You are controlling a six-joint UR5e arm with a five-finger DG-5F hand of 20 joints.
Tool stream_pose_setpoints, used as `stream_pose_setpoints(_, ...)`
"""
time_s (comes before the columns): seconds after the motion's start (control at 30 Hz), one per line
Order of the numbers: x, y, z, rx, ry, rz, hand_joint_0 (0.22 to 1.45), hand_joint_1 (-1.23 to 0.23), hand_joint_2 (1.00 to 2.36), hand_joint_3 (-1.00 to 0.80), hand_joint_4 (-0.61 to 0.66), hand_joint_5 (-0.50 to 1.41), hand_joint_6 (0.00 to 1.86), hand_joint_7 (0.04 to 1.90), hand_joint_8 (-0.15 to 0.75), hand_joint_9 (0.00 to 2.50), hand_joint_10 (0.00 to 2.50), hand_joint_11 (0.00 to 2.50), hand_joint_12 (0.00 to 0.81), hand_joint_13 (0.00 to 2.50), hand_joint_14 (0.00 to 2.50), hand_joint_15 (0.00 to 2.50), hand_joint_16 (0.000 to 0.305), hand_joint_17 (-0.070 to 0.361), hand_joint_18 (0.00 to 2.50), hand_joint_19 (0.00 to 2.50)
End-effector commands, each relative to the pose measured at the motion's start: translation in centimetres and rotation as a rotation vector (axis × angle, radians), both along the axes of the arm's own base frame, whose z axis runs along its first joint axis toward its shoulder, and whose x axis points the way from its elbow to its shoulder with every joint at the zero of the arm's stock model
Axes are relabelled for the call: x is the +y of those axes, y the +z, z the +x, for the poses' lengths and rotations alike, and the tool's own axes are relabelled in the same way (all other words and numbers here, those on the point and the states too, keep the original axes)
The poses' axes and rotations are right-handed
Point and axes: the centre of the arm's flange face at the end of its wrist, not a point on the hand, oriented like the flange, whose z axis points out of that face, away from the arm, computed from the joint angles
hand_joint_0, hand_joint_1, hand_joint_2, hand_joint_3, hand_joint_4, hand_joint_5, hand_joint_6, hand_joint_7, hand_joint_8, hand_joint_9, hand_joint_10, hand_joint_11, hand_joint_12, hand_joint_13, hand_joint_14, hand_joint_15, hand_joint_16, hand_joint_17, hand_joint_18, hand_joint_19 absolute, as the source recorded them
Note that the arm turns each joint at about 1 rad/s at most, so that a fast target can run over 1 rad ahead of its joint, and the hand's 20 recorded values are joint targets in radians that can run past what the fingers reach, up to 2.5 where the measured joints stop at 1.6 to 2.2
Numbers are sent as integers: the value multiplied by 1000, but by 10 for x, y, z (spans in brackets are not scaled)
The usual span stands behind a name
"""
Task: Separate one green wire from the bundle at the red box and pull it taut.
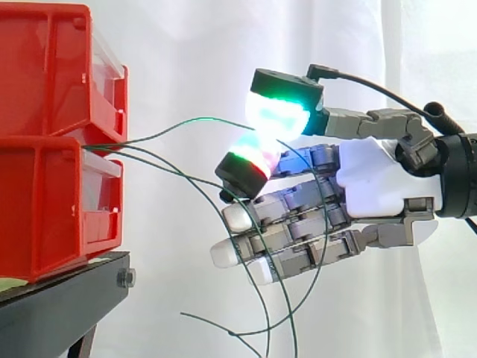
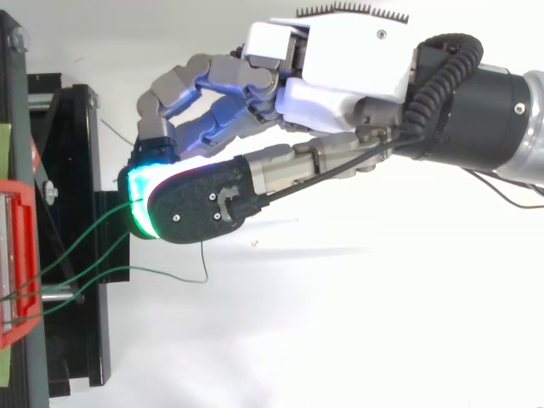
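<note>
White curtain (image 1: 186,60) backs my whole working area. Two red bins (image 1: 45,74) sit stacked on a black stand (image 1: 59,298), and I place everything else relative to them.

The bundle (image 1: 171,173) of thin green wires comes out of the gap between the two bins, on the side facing the arm. Most strands droop away from the bins and hang down past the stand's level.

The hand (image 1: 373,179) hovers away from the bins, level with that gap. Its thumb and one finger are closed pad to pad (image 1: 279,112), glowing green and red, and they pinch one green wire (image 1: 194,119). The other fingers reach straight toward the bins below the pinch, among the loose strands, holding nothing.

I judge this grip lifts one strand clear of its neighbours. The wire is hair-thin and dark green. It bows upward from the bins to the pinch, so I read it as separated but slack, not yet taut.
</note>
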Motion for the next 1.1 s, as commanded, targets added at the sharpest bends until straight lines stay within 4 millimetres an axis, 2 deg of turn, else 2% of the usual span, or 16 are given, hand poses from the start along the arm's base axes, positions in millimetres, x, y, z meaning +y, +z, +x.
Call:
stream_pose_setpoints(0.0,0,-1,0,1,1,0,600,-724,1027,-45,-96,-186,937,1141,277,787,18,682,316,541,9,249,47,106,491,290)
stream_pose_setpoints(1.07,0,-1,0,2,-1,0,596,-720,1028,-44,-84,-184,933,1149,286,784,18,684,334,502,9,238,48,107,471,287)
